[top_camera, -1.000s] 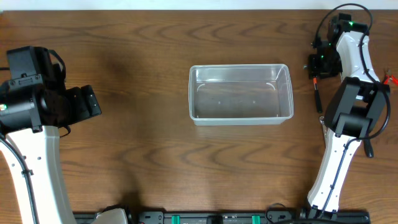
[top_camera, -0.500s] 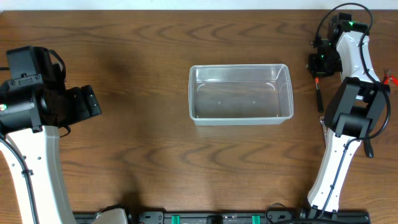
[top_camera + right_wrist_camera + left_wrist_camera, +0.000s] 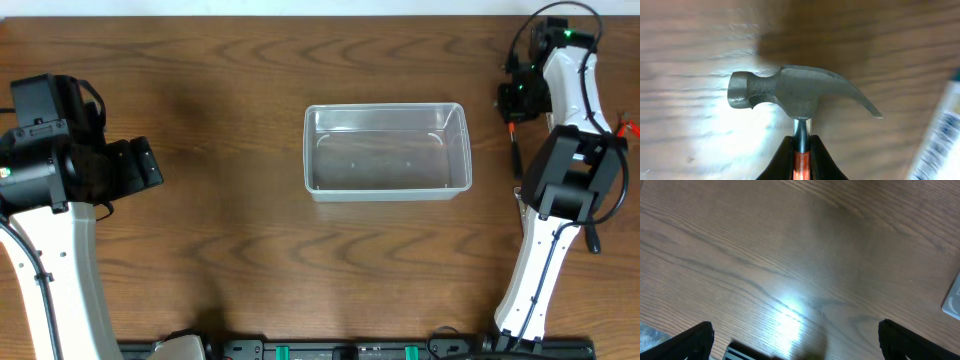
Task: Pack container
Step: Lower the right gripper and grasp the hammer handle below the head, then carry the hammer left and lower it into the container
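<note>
One clear container (image 3: 386, 192), one hammer (image 3: 795, 95), two robot arms (image 3: 62, 235).

- Your overhead camera looks straight down from far at the whole table (image 3: 250, 260), with the container (image 3: 387, 150) in the middle.
- Your left wrist camera looks down, quite near, at bare wood ahead of the left claw (image 3: 795, 330). The container corner at its right edge is shared with the overhead.
- Your right wrist camera sits very near and faces the hammer (image 3: 795, 95) head just ahead of the right claw (image 3: 801, 142). The overhead shares this hammer.

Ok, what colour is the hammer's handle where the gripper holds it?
Orange-red; the hammer handle shows best in the right wrist view.
</note>
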### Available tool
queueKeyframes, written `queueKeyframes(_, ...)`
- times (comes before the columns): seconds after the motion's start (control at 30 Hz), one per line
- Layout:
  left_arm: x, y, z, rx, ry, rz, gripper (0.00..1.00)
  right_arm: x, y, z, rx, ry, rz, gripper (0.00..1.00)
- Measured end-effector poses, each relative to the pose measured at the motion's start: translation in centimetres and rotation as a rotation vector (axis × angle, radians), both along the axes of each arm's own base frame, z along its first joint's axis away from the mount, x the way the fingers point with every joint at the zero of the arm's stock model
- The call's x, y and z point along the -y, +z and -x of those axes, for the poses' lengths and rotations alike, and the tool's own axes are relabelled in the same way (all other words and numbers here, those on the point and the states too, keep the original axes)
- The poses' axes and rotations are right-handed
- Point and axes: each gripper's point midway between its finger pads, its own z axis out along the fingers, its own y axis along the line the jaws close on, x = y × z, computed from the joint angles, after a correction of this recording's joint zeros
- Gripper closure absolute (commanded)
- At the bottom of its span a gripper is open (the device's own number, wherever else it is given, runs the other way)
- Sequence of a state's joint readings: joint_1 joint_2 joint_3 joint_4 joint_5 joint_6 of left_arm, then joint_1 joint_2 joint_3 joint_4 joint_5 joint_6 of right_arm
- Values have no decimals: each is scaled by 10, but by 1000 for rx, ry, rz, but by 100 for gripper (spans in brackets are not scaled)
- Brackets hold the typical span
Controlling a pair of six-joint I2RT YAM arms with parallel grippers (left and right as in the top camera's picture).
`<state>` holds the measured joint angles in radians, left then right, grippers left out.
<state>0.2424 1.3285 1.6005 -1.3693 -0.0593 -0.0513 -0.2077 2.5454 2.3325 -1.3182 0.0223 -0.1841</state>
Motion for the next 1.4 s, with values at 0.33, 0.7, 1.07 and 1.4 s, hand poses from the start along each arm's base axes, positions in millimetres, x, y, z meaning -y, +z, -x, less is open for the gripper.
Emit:
queueKeyframes(0.33, 0, 0, 0, 0, 0, 0, 2, -20, 112, -26, 200, 98, 34, 98)
queueKeyframes(0.7, 0, 0, 0, 0, 0, 0, 2, -176, 240, -2, 442, 593, 47, 96)
queueKeyframes(1.07, 0, 0, 0, 0, 0, 0, 2, -286, 235, 52, 365, 1011, 9, 96)
queueKeyframes(1.4, 0, 0, 0, 0, 0, 0, 2, -295, 183, 72, 169, 1066, -34, 94)
